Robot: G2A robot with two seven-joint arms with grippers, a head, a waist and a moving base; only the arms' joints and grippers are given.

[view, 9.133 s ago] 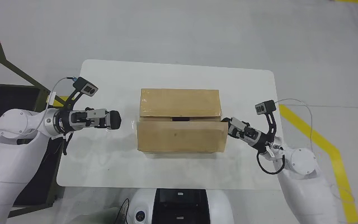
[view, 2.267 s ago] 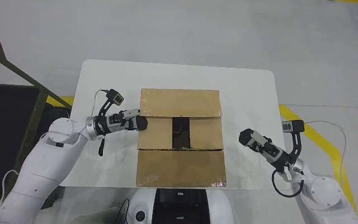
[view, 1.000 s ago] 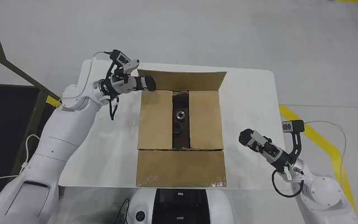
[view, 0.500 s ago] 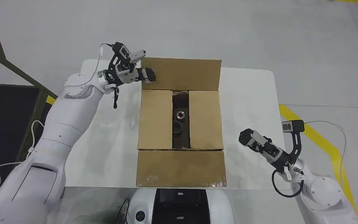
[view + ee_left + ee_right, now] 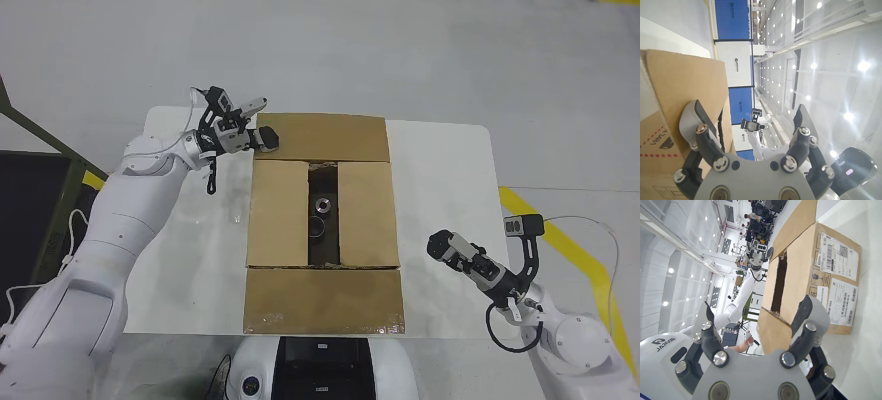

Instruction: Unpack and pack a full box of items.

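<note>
Vs. half a sec ago, the far flap [image 5: 325, 137] of the brown cardboard box [image 5: 278, 215] has dropped a little lower, still folded back nearly flat over the far side of the white table [image 5: 190, 260]. The left gripper [image 5: 262, 138] has followed the flap's left corner. The right arm hasn't shifted.

Now: the box sits mid-table. Its near flap [image 5: 325, 300] is folded out flat toward the robot. The 2 inner side flaps [image 5: 368, 215] lie closed but don't meet, leaving a narrow gap btw them. In that gap, inside the box, show a round silver metal part [image 5: 320, 205] and, just nearer, a duller round part [image 5: 316, 226].

The left arm is stretched forward and across, elbow out to the side, w/ the gripper at the far flap's left corner. In the left wrist view the left gripper [image 5: 748, 108] has its fingers spread wide, w/ nothing btw them. One finger [image 5: 700, 113] lies w/ its back against the far flap [image 5: 687, 79]; the other stands free in the air.

The right arm is bent at the table's right side. The right gripper [image 5: 438, 243] is near the box's right wall but apart from it, aimed at the box. In the right wrist view the right gripper [image 5: 757, 306] has its fingers wide apart and empty, and the box's labelled side wall [image 5: 836, 279] faces it.
</note>
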